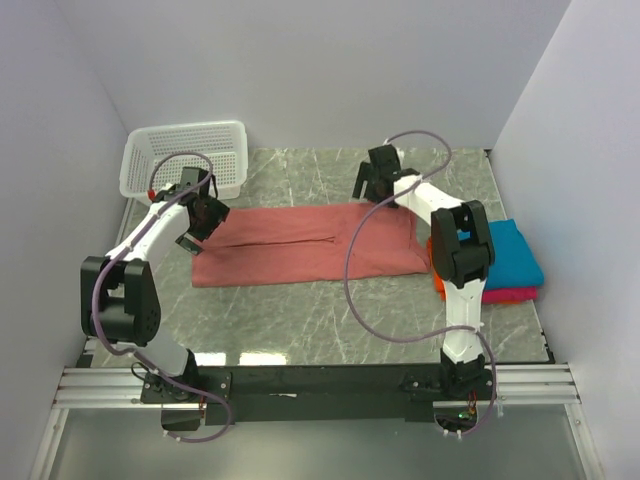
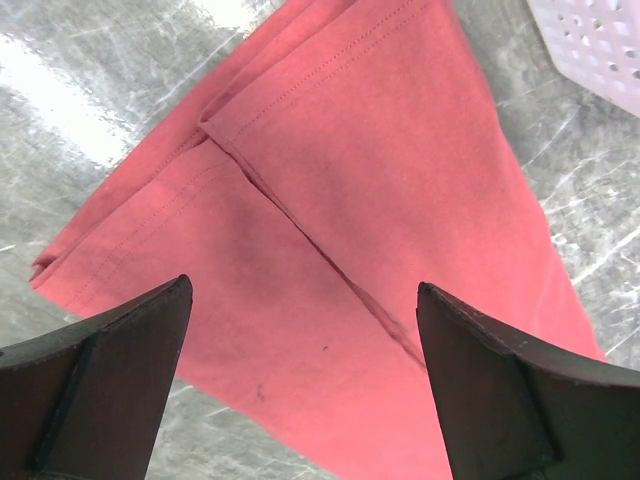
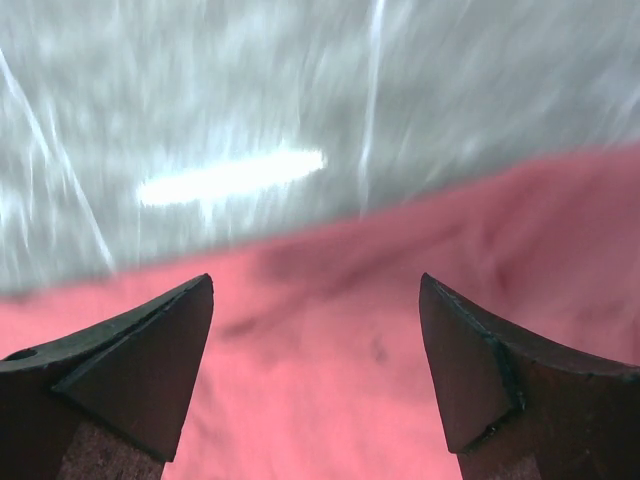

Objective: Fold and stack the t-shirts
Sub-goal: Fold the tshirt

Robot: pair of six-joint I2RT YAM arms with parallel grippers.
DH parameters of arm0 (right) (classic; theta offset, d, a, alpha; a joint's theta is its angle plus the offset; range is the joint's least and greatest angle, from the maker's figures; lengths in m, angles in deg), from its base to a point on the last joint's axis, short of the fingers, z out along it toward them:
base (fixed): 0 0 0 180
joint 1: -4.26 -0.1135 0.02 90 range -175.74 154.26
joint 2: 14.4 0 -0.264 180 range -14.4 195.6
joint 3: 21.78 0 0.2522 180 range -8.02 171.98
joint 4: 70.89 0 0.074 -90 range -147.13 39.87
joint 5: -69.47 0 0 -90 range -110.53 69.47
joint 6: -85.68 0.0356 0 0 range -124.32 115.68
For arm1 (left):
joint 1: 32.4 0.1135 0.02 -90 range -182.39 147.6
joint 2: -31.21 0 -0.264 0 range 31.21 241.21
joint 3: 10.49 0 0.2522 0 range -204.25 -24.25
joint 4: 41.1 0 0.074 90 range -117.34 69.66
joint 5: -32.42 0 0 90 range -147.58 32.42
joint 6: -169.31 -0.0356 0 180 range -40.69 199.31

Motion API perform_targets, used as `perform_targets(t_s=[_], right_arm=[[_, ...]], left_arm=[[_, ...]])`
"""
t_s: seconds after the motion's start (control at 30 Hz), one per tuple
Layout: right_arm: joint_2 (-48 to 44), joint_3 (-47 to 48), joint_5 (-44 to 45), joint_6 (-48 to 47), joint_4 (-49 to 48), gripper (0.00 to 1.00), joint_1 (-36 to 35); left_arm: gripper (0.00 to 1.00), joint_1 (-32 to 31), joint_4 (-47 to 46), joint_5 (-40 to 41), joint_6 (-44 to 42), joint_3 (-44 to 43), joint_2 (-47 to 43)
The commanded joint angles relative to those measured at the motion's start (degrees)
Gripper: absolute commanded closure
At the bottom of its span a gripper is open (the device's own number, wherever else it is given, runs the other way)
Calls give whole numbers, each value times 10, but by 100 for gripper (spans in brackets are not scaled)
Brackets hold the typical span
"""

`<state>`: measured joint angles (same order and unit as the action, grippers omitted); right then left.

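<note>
A salmon-red t-shirt (image 1: pixel 300 245) lies flat across the middle of the table, folded lengthwise into a long strip. My left gripper (image 1: pixel 203 218) hovers open over its left end; the left wrist view shows the cloth (image 2: pixel 330 200) with a fold seam between the spread fingers. My right gripper (image 1: pixel 373 183) is open above the shirt's far right edge; the right wrist view shows red cloth (image 3: pixel 330 380) below the jaws, blurred. A stack of folded tees sits at the right: teal-blue (image 1: pixel 515 255) on top, orange (image 1: pixel 437 282) and magenta-pink (image 1: pixel 505 297) edges under it.
A white plastic mesh basket (image 1: pixel 186 156) stands at the back left corner, also at the top right of the left wrist view (image 2: pixel 600 40). The table is grey marble (image 1: pixel 300 320). Walls close in on three sides.
</note>
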<state>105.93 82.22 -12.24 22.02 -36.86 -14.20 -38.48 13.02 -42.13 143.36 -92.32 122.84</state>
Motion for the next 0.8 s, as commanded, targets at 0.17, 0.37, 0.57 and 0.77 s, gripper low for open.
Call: perform_targets(t_s=[0.17,0.37,0.57,0.77], right_arm=[[-34,91,16,-39,5,11,17],[-184,-134,-56,22,9,10,8],[-273,-292,-119,63,22,10,-6],[-269,-340,-151,76,2,10,-7]], left_arm=[[1,-2,-8,0,-30,0,-46],[1,-7,-51,-44,-72,-26,8],[1,-6,-71,-61,-63,-52,88],[1,-7,-82,-56,-55,-1,108]])
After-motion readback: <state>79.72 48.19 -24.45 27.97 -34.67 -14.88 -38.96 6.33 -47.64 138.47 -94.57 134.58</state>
